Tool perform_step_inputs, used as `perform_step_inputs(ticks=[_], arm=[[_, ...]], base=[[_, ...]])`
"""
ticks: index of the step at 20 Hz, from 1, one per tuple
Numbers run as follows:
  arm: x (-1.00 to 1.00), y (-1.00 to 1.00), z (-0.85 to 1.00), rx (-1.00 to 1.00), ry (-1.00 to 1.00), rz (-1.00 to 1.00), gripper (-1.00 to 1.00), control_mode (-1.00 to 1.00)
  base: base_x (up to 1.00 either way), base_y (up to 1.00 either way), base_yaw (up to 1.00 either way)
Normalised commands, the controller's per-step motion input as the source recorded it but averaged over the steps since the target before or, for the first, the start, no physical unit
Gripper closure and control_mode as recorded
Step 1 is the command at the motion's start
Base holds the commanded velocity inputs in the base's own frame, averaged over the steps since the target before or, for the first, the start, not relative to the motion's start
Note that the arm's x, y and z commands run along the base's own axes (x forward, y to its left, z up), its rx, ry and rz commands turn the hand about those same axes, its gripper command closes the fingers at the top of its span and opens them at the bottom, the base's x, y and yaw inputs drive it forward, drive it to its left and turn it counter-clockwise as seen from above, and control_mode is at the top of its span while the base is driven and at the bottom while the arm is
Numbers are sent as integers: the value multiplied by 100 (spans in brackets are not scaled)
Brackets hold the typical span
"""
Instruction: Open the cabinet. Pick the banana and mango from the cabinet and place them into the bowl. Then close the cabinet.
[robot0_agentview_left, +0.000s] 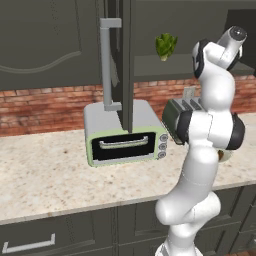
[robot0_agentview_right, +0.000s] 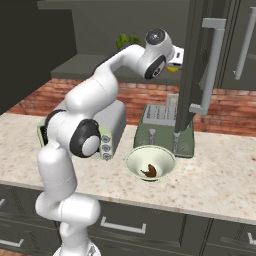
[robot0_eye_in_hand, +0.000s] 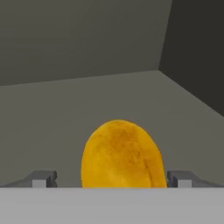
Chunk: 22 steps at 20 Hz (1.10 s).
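The cabinet stands open; its left door (robot0_agentview_left: 125, 65) shows edge-on and its right door (robot0_agentview_right: 194, 75) swings out over the counter. My gripper (robot0_eye_in_hand: 112, 179) is inside the cabinet, open, with its two fingertips (robot0_eye_in_hand: 43, 178) low on either side of the yellow-orange mango (robot0_eye_in_hand: 120, 153), which rests on the shelf floor. A sliver of the mango (robot0_agentview_right: 173, 69) shows beside my hand. The cream-green bowl (robot0_agentview_right: 135, 156) sits on the counter below, and the dark brownish banana (robot0_agentview_right: 149, 171) lies in it.
A lettuce head (robot0_agentview_left: 165, 46) sits on the cabinet shelf to the left of my hand. A pale green toaster oven (robot0_agentview_left: 125, 132) and a dark green toaster (robot0_agentview_right: 165, 127) stand on the counter behind the bowl. The open doors' bar handles (robot0_agentview_right: 212, 65) project outward.
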Motion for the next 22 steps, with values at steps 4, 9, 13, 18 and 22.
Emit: perform_step_inputs(ticks=[4, 9, 13, 18, 22], arm=[[32, -17, 0, 0, 0, 0, -100, -100], [9, -5, -2, 0, 1, 0, -100, -100], [8, 0, -17, 0, 3, 0, -100, -100], [5, 0, -27, 0, 2, 0, 100, -100], [0, -2, -1, 0, 1, 0, 100, -100]], base=[[0, 0, 0], [0, 0, 0], [0, 0, 0], [0, 0, 0], [0, 0, 0]])
